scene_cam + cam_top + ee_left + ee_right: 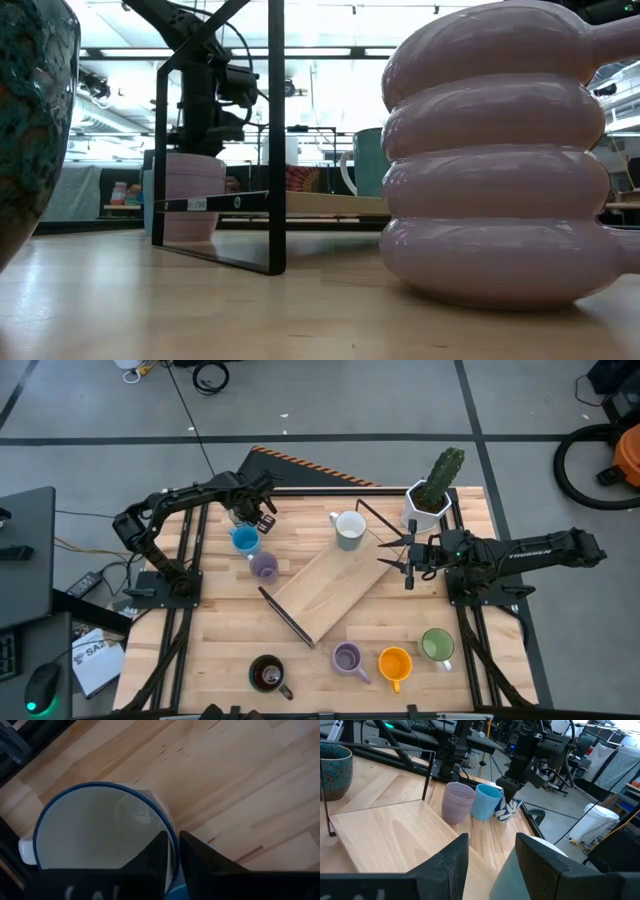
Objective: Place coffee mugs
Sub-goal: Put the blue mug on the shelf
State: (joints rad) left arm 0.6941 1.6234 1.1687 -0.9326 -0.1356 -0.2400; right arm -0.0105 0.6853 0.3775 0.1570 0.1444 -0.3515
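Note:
My left gripper (pixel 258 515) is at the table's far left, shut on a white mug with blue pattern and blue rim (pixel 508 811). That mug sits tilted beside the bright blue mug (pixel 245 540), with a lilac mug (pixel 263 566) just nearer. My right gripper (pixel 407 563) hovers open right of the wooden board, pointing left and touching nothing. The pale grey mug (pixel 349 530) stands close ahead of it, toward the far side. Dark (pixel 268 675), lilac (pixel 347 658), orange (pixel 395 663) and green (pixel 437 646) mugs stand along the near edge. My left gripper (pixel 173 837) pinches the white mug's wall at the rim (pixel 172 832), one finger (pixel 152 857) inside the cup and one (pixel 202 860) outside. The fingers come from above, pointing down. The mug is tilted; whether its base is clear of the table I cannot tell.
A slanted wooden board (pixel 325 585) with a black wire frame (pixel 275 140) fills the table's middle. A white hexagonal cactus pot (pixel 430 500) stands at the far right, just behind my right arm. Bare wood lies between the board and the near row of mugs.

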